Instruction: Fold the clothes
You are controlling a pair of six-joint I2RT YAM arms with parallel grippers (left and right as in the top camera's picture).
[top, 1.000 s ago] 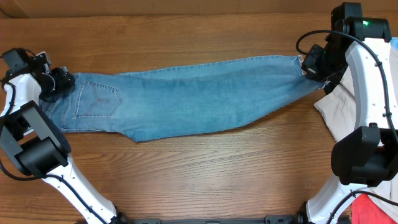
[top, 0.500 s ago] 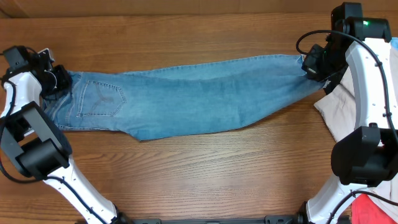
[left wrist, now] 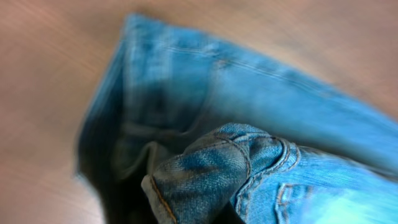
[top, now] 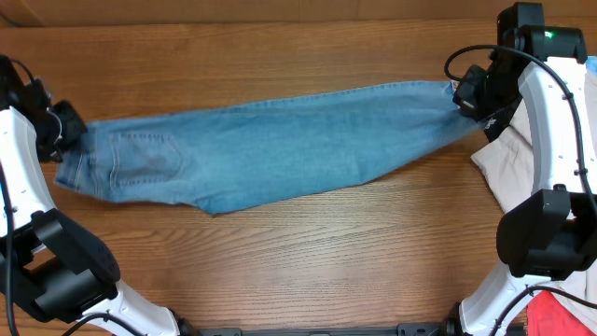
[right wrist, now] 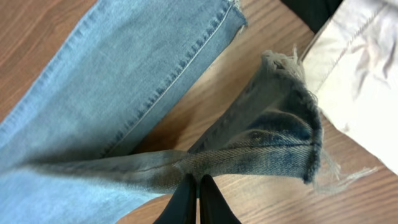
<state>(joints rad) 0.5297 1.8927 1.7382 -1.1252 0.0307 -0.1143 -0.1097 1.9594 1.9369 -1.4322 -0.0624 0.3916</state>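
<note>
The jeans (top: 270,145) lie across the worktop (top: 280,252) from 9 to 2 o'clock. My right fingers (right wrist: 185,202) pinch the denim by the hem (right wrist: 292,118). My left fingers (top: 65,124) hold the waistband (left wrist: 205,165) end. The cloth looks soft and weighty, so I'd grip the thick seams.

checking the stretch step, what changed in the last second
The left gripper, open before, closed on the waistband end of the jeans and lifted it. The right gripper kept its pinch on the leg hem at the same spot; the beige cloth beside it stayed put.
</note>
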